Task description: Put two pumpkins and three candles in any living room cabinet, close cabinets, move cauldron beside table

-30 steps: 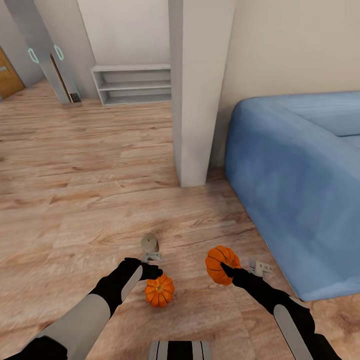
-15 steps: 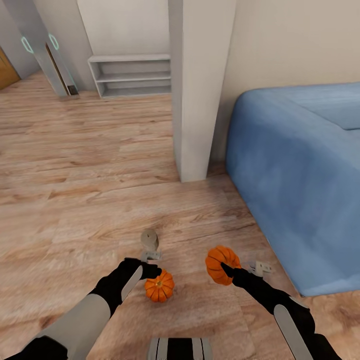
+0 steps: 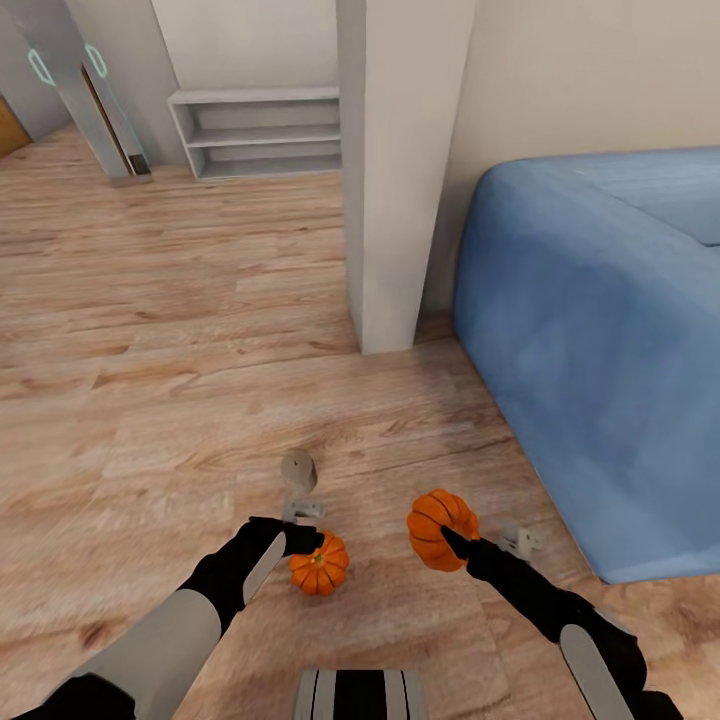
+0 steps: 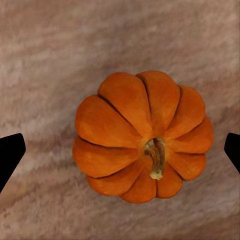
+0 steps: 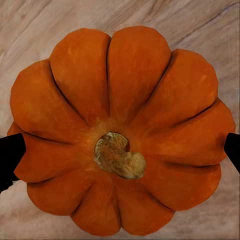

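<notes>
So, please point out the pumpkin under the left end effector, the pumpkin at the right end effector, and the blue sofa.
Pumpkin under the left end effector (image 3: 320,564), head view, on its ribbed top.
Pumpkin at the right end effector (image 3: 434,526), head view, on its orange side.
Blue sofa (image 3: 600,340), head view, on its front face.

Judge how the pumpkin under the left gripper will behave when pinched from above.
The pumpkin looks rigid, so it probably won't squash. Its rounded ribs may let fingertips slip unless they seat in grooves. Sitting squat on the floor, it seems unlikely to roll.
</notes>
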